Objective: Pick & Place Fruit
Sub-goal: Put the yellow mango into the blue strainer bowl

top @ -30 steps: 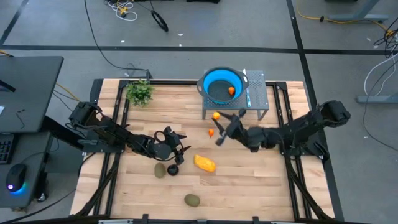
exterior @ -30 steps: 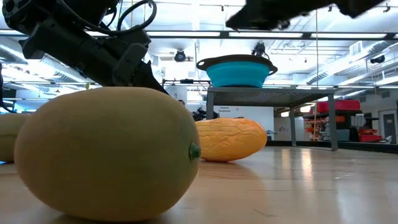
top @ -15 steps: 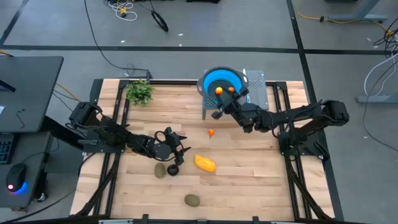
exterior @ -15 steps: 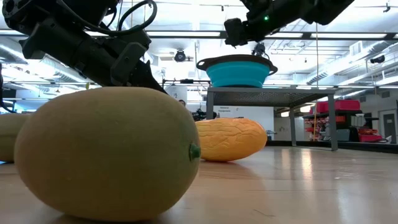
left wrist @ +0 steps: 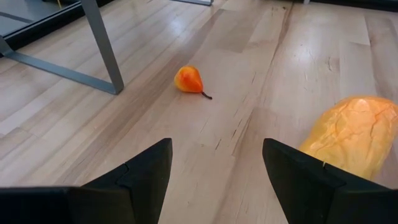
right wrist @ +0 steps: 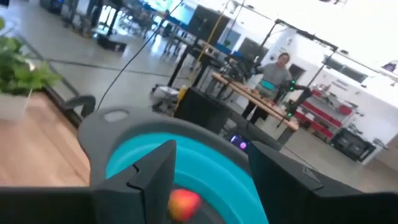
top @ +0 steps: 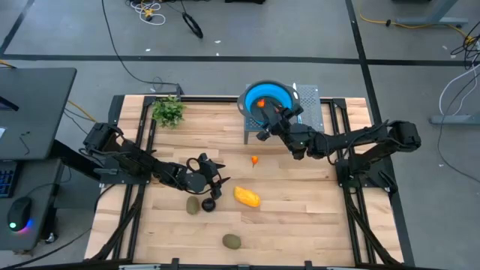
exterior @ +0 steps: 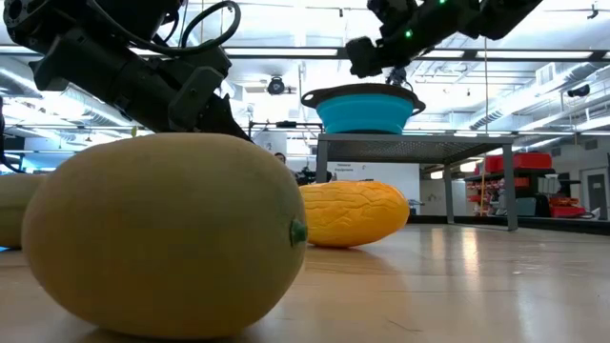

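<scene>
A small orange-red toy fruit (top: 261, 104) lies inside the collapsible blue bowl with a grey rim (top: 250, 96), which sits on a grey perforated metal stand (top: 310, 97) at 12 o'clock on the wooden slatted table (top: 300, 202). Another tiny orange-red pear-shaped toy fruit (top: 255, 159) rests on the table just at 6 o'clock of the stand. Farther toward 6 o'clock, the elongated yellow-orange toy fruit (top: 247, 196) lies near the table's centre, with an olive-green oval toy fruit (top: 193, 204) and a blackish round toy fruit (top: 208, 204) at its 9 o'clock, touching or nearly touching each other. A second olive-green oval (top: 232, 241) sits alone at 6 o'clock, near the table's edge.

The right claw (top: 267, 120) hangs over the bowl's rim, fingers spread apart and holding nothing. The left claw (top: 212, 178) hovers low just above the green and black fruits, fingers parted and empty.

A leafy green plant sprig (top: 169, 111) stands at the table's 11 o'clock corner.
</scene>
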You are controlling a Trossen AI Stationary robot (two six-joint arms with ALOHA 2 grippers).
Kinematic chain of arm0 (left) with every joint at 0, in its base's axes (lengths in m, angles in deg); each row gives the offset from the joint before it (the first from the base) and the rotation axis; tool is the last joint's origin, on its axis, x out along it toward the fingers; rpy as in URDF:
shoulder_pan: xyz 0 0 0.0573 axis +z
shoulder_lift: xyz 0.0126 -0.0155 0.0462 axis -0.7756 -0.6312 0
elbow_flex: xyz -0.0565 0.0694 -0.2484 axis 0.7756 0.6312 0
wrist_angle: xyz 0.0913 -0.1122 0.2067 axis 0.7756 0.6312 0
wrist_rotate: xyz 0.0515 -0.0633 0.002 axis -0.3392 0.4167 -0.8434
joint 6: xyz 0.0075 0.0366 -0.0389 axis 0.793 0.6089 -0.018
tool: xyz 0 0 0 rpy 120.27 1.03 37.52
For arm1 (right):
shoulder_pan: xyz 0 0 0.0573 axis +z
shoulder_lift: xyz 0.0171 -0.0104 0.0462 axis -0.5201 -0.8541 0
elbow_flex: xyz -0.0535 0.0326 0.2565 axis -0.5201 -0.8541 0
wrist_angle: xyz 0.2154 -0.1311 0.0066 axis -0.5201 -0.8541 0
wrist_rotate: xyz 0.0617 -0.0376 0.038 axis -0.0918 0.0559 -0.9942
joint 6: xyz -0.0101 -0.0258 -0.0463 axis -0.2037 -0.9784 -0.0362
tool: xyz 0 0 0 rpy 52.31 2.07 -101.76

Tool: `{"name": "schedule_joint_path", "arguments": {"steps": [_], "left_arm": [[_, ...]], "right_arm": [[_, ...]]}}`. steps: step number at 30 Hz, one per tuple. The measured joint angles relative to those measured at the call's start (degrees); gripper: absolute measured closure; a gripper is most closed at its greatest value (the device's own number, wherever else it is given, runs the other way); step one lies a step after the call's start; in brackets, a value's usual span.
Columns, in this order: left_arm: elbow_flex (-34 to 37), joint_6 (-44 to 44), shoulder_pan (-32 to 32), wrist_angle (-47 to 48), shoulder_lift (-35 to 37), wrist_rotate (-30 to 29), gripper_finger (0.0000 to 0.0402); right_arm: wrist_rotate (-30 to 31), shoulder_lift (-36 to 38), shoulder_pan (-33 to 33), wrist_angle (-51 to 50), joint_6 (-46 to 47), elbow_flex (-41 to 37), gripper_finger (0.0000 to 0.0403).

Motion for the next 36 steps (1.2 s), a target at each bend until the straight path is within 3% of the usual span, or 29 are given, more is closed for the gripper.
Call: {"name": "schedule_joint_path", "arguments": {"steps": [8,18,29,36], "left_arm": [[0.0,0.0,0.0,0.3,0.0,0.0,0.0143],[0.0,-0.4,0.0,0.3,0.0,0.0,0.0143],[0.0,-0.5,0.0,0.2,0.0,0.0,0.0143],[0.0,-0.5,0.0,0.2,0.0,0.0,0.0143]], "right_arm": [[1.1,0.0,7.3,7.7,-4.8,0.1,0.0190],[0.2,0.0,17.3,-5.7,9.2,0.1,0.0190],[-20.6,0.0,21.6,-28.2,34.6,0.1,0.0190],[-26.3,0.0,21.5,-36.5,43.1,0.1,0.0190]]}}
